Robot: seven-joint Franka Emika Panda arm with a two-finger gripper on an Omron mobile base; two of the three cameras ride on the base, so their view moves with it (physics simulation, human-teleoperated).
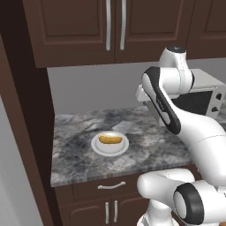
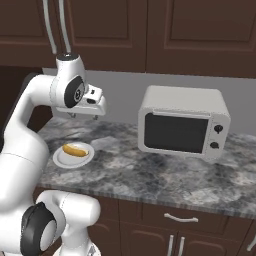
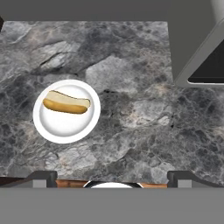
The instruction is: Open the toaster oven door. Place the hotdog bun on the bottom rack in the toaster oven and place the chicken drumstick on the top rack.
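Golden soft hotdog bun (image 3: 66, 102) is lying on a round white plate (image 3: 65, 131) on the grey marbled counter (image 3: 131, 122); the claw (image 3: 112, 177) is hanging empty, spread wide (squashable bread, so pinching mid-length looks best).

Toaster oven (image 2: 183, 123) shut — bun (image 2: 74, 149) on plate (image 2: 64, 159).

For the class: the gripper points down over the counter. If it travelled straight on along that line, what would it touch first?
Most likely the bare marble counter, between the plate with the hotdog bun and the toaster oven. The open gripper looks aimed at neither, though depth is uncertain.
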